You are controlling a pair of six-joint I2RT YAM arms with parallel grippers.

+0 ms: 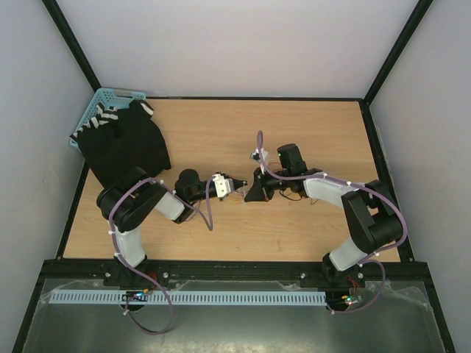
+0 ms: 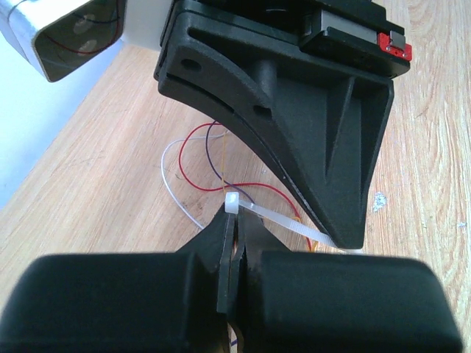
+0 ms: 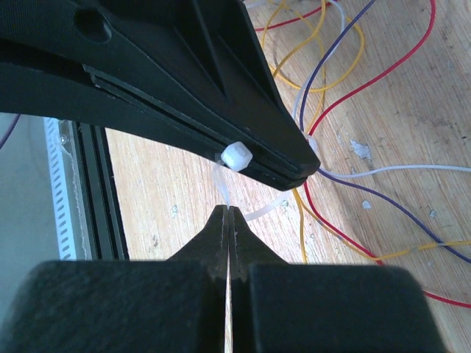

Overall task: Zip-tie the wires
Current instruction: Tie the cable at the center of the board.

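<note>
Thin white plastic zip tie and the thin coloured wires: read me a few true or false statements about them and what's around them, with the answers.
1. The left gripper and the right gripper are both shut on the thin white plastic zip tie. True.
2. The thin coloured wires sit inside the light blue plastic basket. False: they lie on the wooden table, below the grippers.
3. A black cloth is draped over the basket at the table's far left corner. True.
4. The two grippers are at opposite ends of the table. False: they meet almost tip to tip near its middle.
</note>
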